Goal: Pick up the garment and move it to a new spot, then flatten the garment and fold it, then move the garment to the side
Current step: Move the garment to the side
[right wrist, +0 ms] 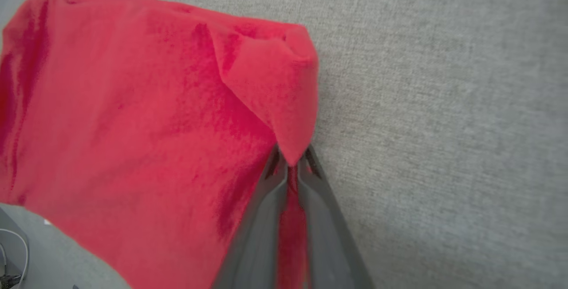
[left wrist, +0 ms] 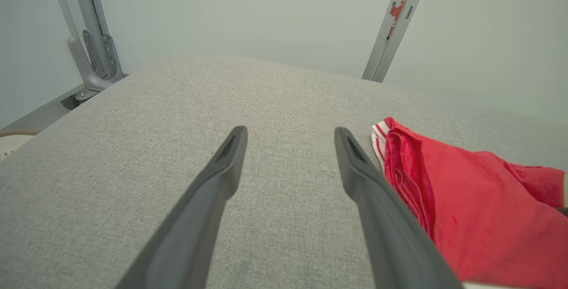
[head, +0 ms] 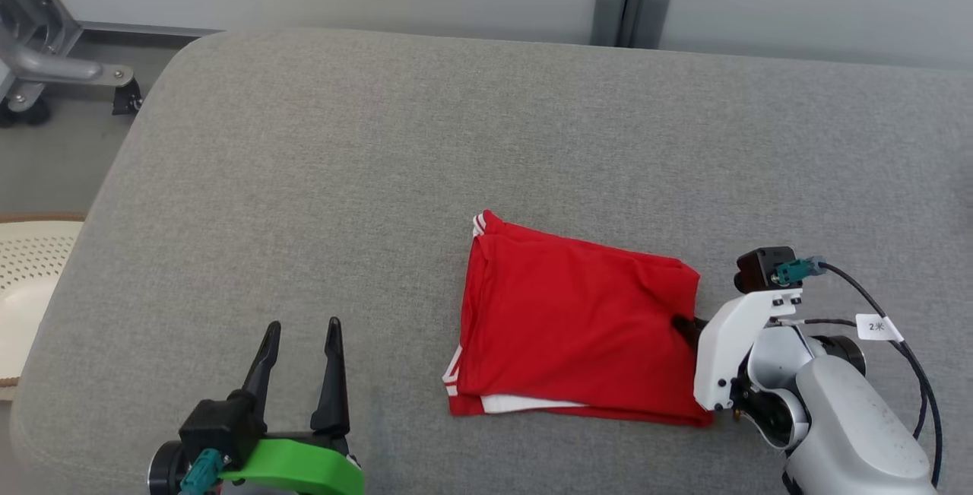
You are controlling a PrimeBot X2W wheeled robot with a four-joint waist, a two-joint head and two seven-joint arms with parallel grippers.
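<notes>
A red garment [head: 570, 324] with white trim lies folded on the grey cushion [head: 380, 176], right of centre near the front edge. My right gripper [head: 686, 325] is shut on the garment's right edge, pinching a raised fold of red cloth [right wrist: 284, 102] between its fingertips [right wrist: 290, 164]. At the lower left my left gripper [head: 300, 343] stands open over bare cushion, well left of the garment. In the left wrist view the garment [left wrist: 466, 204] lies just right of the open left gripper [left wrist: 290, 140].
A metal frame leg with a caster [head: 45, 61] stands on the floor at the back left. A pale perforated object [head: 26, 282] sits beside the cushion's left edge. A grey post [head: 631, 1] rises behind the cushion. Bare cushion stretches to the left and back.
</notes>
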